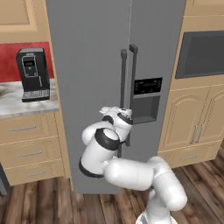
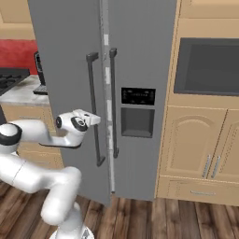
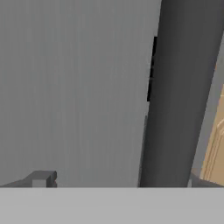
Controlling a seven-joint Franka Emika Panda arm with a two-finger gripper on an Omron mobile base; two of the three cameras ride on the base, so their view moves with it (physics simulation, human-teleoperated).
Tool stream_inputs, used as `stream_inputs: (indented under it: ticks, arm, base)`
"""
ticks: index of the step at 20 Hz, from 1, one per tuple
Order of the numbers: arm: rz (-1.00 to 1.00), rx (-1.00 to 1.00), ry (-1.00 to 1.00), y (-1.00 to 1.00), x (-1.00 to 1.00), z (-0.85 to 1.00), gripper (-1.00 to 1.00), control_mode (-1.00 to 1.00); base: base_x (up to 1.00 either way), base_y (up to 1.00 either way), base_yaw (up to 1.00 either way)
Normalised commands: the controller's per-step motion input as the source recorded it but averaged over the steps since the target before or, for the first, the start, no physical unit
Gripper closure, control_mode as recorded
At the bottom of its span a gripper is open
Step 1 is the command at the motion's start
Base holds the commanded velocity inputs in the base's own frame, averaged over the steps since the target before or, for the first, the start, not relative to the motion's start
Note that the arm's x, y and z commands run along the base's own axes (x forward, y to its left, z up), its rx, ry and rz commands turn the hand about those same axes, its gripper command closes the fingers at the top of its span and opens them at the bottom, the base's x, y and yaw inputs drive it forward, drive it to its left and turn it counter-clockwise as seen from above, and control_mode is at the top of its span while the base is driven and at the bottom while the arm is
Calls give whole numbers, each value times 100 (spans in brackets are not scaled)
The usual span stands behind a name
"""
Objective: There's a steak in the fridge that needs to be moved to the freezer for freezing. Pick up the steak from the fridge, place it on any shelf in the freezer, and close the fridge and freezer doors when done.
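Our tool (image 2: 95,119) stands with its tips wide apart and a door handle between them. In the hand view one dark tip (image 3: 41,179) sits at the lower left and the other at the lower right, with the dark bar handle (image 3: 179,96) of the wider door rising between them, nearer the right tip. We cannot tell whether either tip touches the bar.

From the right base view the tool points at the left handle (image 2: 93,107), about at its middle height, just beside it. The wider plain door (image 2: 65,70) stands slightly ajar, its edge a little forward of the neighbouring door, with a pale strip showing in the gap. The narrower door (image 2: 140,56) with the black dispenser panel (image 2: 137,95) is flush and closed, its own handle (image 2: 113,102) just right of the gap.

The steak lies somewhere behind the doors; we cannot see it.

Further out, a black coffee machine (image 1: 33,74) stands on the marble tabletop (image 1: 22,105) to the left, above pale wood drawers (image 1: 28,148). To the right are wood cabinets (image 1: 197,118) and a dark built-in oven (image 1: 201,54). The floor (image 1: 43,205) is dark wood planks.
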Motion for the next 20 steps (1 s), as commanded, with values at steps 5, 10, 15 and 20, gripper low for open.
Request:
stream_inputs:
  ticks: [5,10,15,20]
  arm:
    - [13,0,8,-9,95,0,-100,-100]
    - [10,0,7,-6,89,0,-100,-100]
    - [13,1,8,-17,84,0,-100,-100]
    - [18,2,7,-24,75,0,-100,-100]
  base:
    - [0,0,0]
    - [0,0,0]
    - [0,0,0]
    - [0,0,0]
